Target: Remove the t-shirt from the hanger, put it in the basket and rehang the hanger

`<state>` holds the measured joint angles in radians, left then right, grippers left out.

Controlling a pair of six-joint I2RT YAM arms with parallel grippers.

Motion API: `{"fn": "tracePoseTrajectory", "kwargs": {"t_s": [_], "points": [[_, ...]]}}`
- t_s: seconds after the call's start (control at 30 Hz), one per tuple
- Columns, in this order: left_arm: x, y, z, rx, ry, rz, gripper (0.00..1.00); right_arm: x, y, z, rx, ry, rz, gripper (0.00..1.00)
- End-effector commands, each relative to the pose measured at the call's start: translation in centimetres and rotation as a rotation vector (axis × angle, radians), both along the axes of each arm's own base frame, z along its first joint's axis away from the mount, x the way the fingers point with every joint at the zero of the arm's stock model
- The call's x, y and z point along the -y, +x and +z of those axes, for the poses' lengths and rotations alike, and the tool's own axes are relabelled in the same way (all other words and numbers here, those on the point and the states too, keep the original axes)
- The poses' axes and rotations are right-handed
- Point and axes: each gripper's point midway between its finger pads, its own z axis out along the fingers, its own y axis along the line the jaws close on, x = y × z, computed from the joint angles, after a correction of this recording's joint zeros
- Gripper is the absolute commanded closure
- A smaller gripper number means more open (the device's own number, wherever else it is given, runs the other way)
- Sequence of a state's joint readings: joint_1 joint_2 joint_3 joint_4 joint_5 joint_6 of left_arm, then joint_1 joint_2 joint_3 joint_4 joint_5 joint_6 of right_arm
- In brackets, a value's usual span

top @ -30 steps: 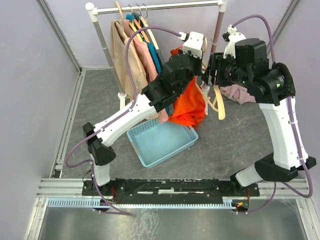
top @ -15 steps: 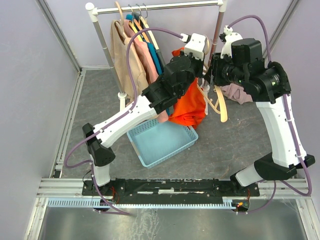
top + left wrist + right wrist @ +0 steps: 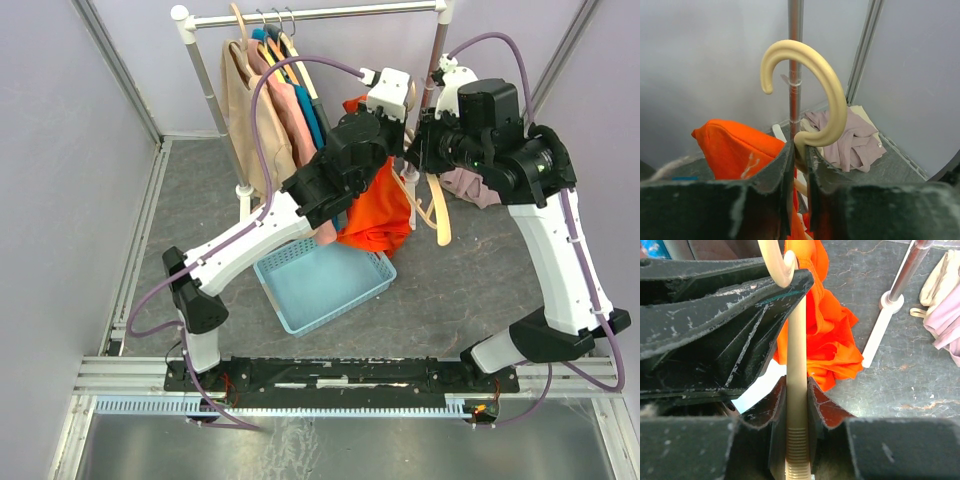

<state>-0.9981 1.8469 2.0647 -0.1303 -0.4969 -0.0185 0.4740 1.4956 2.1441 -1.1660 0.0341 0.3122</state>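
Observation:
The orange t-shirt (image 3: pixel 378 212) hangs bunched from a cream hanger (image 3: pixel 440 215), between the two arms and above the far corner of the basket. My left gripper (image 3: pixel 800 148) is shut on the hanger's neck, just below the curved hook (image 3: pixel 832 95), with the t-shirt (image 3: pixel 732 145) draped to its left. My right gripper (image 3: pixel 796 386) is shut on one hanger arm (image 3: pixel 796 345): both jaws press its sides above the ribbed end. Past it, the t-shirt (image 3: pixel 827 335) hangs down. From above, the left gripper (image 3: pixel 403 128) and right gripper (image 3: pixel 421 150) nearly touch.
A blue basket (image 3: pixel 325 282) sits on the floor under the t-shirt. Several garments (image 3: pixel 268 105) hang on the clothes rack (image 3: pixel 320 14) at the back left. The rack's right pole (image 3: pixel 900 285) and a mauve garment (image 3: pixel 470 186) on the floor are close by.
My right gripper moved slightly left and down toward the left gripper and closed its jaws onto the hanger arm. The left gripper kept its hold on the hanger.

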Motion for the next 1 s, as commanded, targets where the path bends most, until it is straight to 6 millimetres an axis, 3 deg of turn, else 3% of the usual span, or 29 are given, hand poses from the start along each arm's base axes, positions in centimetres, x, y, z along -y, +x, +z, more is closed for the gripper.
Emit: {"fn": "tracePoseTrajectory", "kwargs": {"t_s": [0.0,0.13,0.23,0.4,0.6,0.8,0.97], "points": [[-3.2,-1.9,6.1,0.087,-0.107,0.023,0.71,1.2,0.8,2.8,0.112,0.022,-0.056,0.99],[-4.0,-1.9,5.9,0.087,-0.081,0.047,0.43,1.2,0.6,3.7,0.134,0.045,-0.061,0.99],[-5.3,-1.8,5.3,0.072,-0.056,0.08,0.32,1.4,0.4,4.2,0.145,0.053,-0.066,0.99],[-6.7,-2.3,4.7,0.07,-0.07,0.031,0.25,1.6,-0.2,5.2,0.168,0.071,-0.065,0.99],[-7.9,-0.8,3.2,0.027,-0.198,-0.255,0.22,1.6,-1.4,7.0,0.218,0.114,-0.034,0.99],[-5.3,-0.6,1.7,0.05,-0.058,-0.397,0.15,1.2,-2.4,7.5,0.221,0.151,-0.003,0.99],[-3.3,-1.3,2.3,0.071,-0.065,-0.511,0.15,1.3,-2.8,7.6,0.228,0.166,0.0,0.99]]}}
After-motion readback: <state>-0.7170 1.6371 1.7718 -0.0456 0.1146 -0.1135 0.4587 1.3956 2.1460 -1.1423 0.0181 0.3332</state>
